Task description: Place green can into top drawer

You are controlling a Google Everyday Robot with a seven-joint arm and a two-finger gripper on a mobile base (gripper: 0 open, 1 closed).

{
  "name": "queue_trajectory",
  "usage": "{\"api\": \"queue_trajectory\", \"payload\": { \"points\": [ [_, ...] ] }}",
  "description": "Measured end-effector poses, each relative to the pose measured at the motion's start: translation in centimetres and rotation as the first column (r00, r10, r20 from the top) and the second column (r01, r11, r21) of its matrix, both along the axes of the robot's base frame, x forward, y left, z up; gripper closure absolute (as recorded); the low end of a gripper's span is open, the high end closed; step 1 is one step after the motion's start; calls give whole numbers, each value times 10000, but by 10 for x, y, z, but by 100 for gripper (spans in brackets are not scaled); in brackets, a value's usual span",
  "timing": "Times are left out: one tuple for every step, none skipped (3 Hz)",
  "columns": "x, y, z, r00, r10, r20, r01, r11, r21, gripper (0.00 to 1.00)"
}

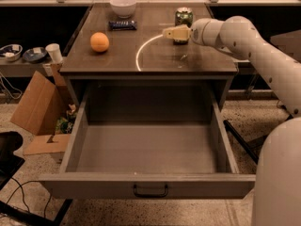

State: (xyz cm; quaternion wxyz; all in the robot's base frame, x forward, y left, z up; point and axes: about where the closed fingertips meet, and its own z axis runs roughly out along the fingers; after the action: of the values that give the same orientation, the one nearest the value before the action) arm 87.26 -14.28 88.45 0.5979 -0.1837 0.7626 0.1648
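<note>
Finger separation on the gripper (pixel 165 32) cannot be told; the pale tip reads as one wedge pointing left.

Camera view: the gripper sits over the right rear of the tabletop (pixel 188 62), directly in front of the green can (pixel 184 16) and hiding its lower part. Contact cannot be confirmed. The can stands upright, not yet grasped by any visible sign. The top drawer (pixel 146 187) is pulled out below the table front.

Likely faults:
- A sideways nudge from the tip would topple the can, which could roll toward the orange (pixel 99 42) or off the edge.
- A shallow or off-centre grip could let the smooth can slip during transfer.
- Releasing too high above the drawer floor could make it bounce or tip.
</note>
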Motion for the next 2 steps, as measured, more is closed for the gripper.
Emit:
{"api": "queue_trajectory", "payload": {
  "points": [
    [13, -9, -5, 9997, -139, 201, 141, 9999, -97, 0],
    [26, -12, -4, 9985, -59, 541, 68, 9998, -164, 0]
  ]
}}
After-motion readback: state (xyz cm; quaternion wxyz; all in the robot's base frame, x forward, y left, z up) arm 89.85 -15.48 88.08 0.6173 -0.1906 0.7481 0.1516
